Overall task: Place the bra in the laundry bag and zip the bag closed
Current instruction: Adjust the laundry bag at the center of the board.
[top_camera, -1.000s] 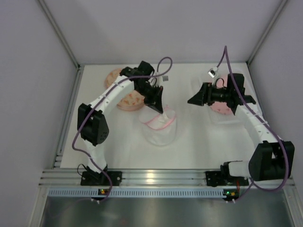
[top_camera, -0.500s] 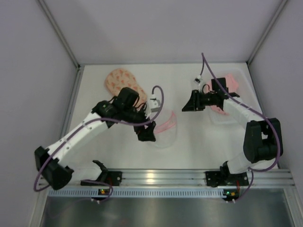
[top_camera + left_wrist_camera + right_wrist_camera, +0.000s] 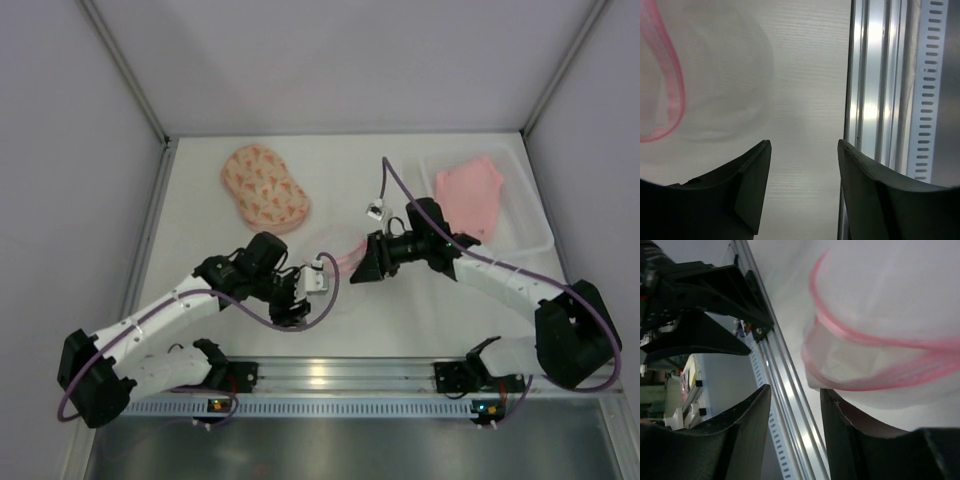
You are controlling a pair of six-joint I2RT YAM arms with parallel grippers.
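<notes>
Along the left side, a pale grey wall (image 3: 60, 200) meets an aluminium frame post (image 3: 125, 70) that slants to the back corner. White table (image 3: 200, 250), matte with a faint wood grain in the left wrist view. A ribbed aluminium rail (image 3: 330, 375) runs along the near edge.

The bra (image 3: 264, 187) lies flat at back left, printed side up, well apart from both grippers.

The left arm (image 3: 170, 310) stretches low over the front of the table. The left gripper (image 3: 292, 310) is near the rail, its jaws spread with only bare table and rail between them. It grips nothing.

The laundry bag, a white mesh pouch (image 3: 345, 262) with a pink rim, sits mid-table between the two grippers, partly hidden from above.

The right gripper (image 3: 796, 405) points toward the pouch. Its jaws are apart and the rail shows through the gap. The pouch rim is just beside one finger, and I can't tell whether they touch.

A clear plastic tray (image 3: 530, 215) is at back right. A flat salmon-pink cloth lies in it, well apart from the laundry bag.

At far right, another frame post (image 3: 570, 60) and grey wall (image 3: 600, 180).
</notes>
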